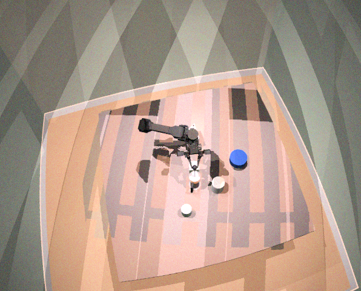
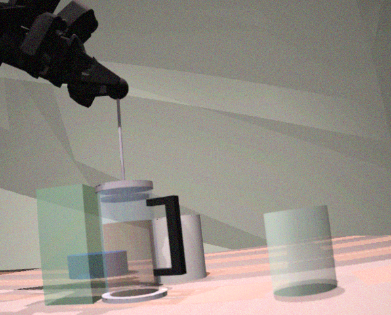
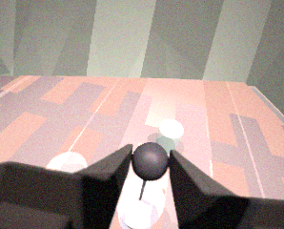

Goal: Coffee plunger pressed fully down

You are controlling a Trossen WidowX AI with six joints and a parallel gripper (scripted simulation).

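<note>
Jaws: clenched on the knob (image 3: 151,160), one dark finger (image 3: 111,174) against each side of it in the wrist view.
Gripper (image 2: 116,89): reaches in from the upper left of the exterior view, tip pointing down and to the right, high above the press.
Knob: a dark ball at the top of the rod; in the exterior view it shows at the gripper's tip.
Rod (image 2: 120,138): thin and pale, running from the gripper down to the lid, leaning slightly.
Lid (image 2: 123,186): a grey disc on top of the press, level.
Press (image 2: 128,233): clear glass, upright on the counter (image 2: 222,298), with a black handle (image 2: 172,233) on its right side; a second disc sits just under the lid, above brown liquid.
Press from above (image 1: 194,179): near the middle of the counter, just in front of the arm (image 1: 166,128).
Green box (image 2: 67,244): translucent, just beside the press on its left in the exterior view.
Grey cylinder (image 2: 192,247): behind the handle.
Green cup (image 2: 299,249): translucent, well apart to the right.
Blue disc (image 1: 238,157): to the right of the arm from above.
White cup (image 1: 186,209): in front of the press from above.
</note>
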